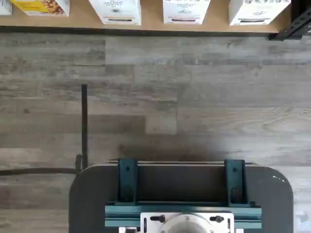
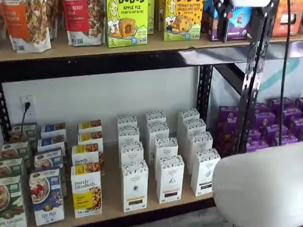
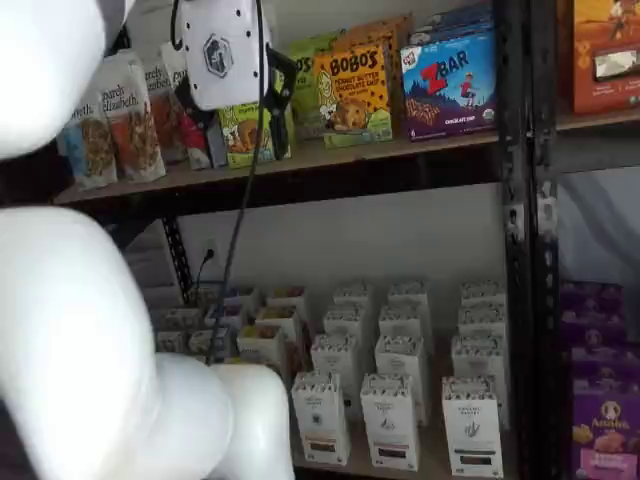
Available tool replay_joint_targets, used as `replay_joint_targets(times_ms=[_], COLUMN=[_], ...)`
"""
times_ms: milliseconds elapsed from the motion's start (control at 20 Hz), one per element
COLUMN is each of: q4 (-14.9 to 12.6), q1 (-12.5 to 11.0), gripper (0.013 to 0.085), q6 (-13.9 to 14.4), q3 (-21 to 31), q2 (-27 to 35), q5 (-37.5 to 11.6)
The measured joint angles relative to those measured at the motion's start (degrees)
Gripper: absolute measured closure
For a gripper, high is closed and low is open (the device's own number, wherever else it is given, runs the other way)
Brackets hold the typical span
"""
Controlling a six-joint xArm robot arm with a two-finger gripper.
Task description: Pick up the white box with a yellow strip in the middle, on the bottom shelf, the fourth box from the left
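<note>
The white box with the thin yellowish strip (image 2: 134,185) stands upright at the front of its row on the bottom shelf (image 2: 113,212), right of the purely elizabeth boxes. It also shows in a shelf view (image 3: 322,416) and at the shelf's front edge in the wrist view (image 1: 116,10). My gripper (image 3: 245,135) hangs high up, level with the upper shelf and far above the box. A gap shows between its two black fingers and nothing is in them. In a shelf view both dark fingers of the gripper (image 2: 223,26) show.
Same-shaped white cartons with black strips (image 2: 169,178) fill the rows to the right. A black metal upright (image 2: 252,77) stands right of them, with purple boxes (image 2: 270,122) beyond. The white arm (image 2: 263,189) covers the lower right. Bobo's boxes (image 2: 126,18) stand on the upper shelf.
</note>
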Motion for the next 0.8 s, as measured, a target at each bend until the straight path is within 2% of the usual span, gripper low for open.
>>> replay_joint_targets(times_ms=[100,300,600,800], q4=[-0.4,-0.4,-1.9,-0.7], q1=[0.4,0.3,2.3,2.2], gripper=[0.013,0.013,0.013,0.013], q6=[0.2,0.1,1.5,1.8], q3=[1.1,1.7,4.5,7.7], q2=[-1.3,-1.7,-2.6,-2.7], q5=[-2.1,-3.0,-6.1,-9.3])
